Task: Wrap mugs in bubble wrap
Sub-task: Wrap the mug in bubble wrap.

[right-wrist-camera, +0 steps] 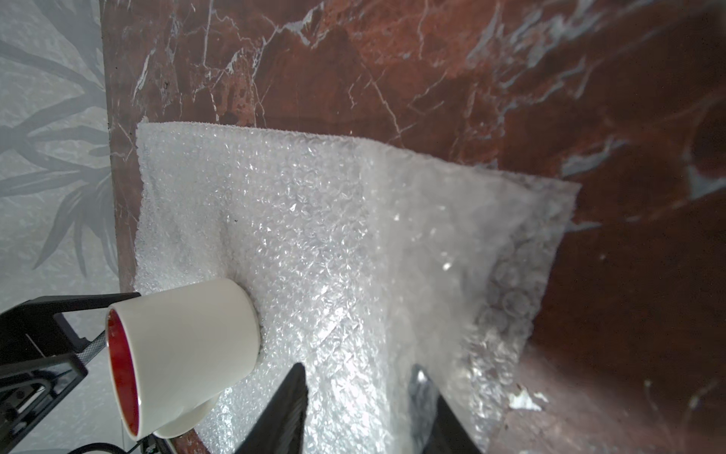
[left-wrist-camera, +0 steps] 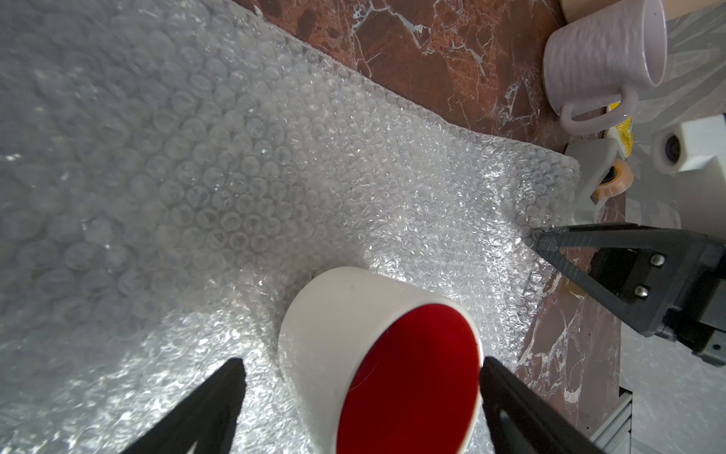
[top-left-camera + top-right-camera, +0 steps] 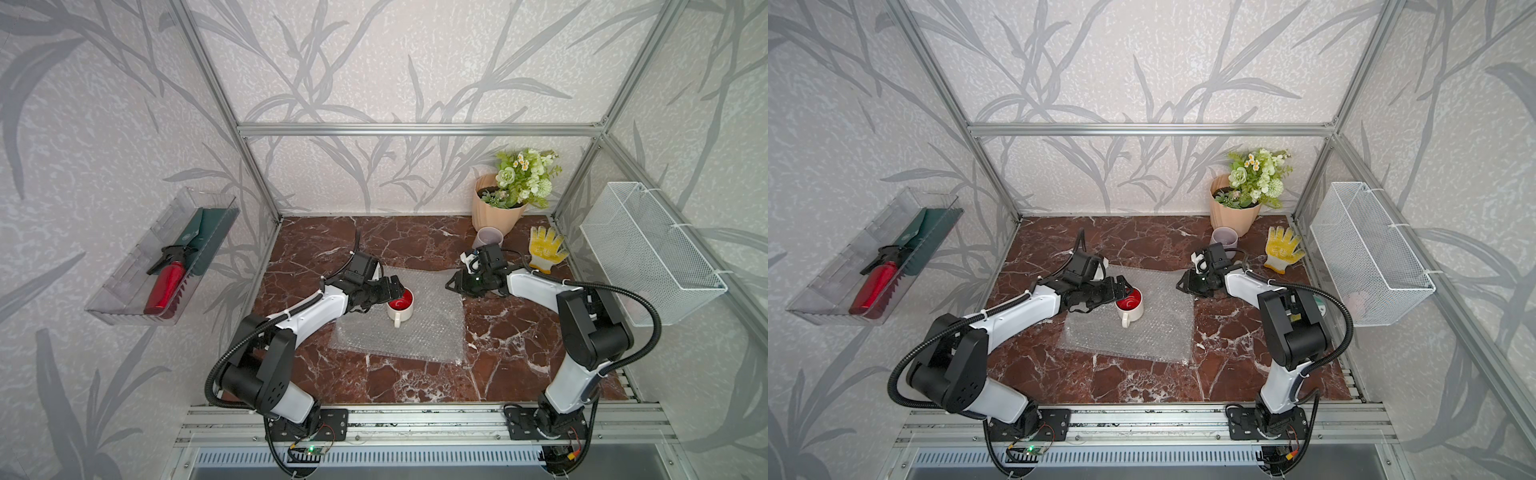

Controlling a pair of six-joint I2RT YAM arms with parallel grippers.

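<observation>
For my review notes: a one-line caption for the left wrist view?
Open left end effector flanks the red-lined white mug on bubble wrap; right end effector at its edge, lilac mug beyond.

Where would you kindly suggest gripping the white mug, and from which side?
I would pinch the rim wall of the white mug from above, opposite its handle: it stands upright, mouth open, on the bubble wrap, handle toward the robot.

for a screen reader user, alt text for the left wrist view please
A white mug with a red inside stands on bubble wrap, between the left gripper's open fingers. The right gripper's tip is at the wrap's edge, and a lilac mug sits on the marble table beyond.
</observation>
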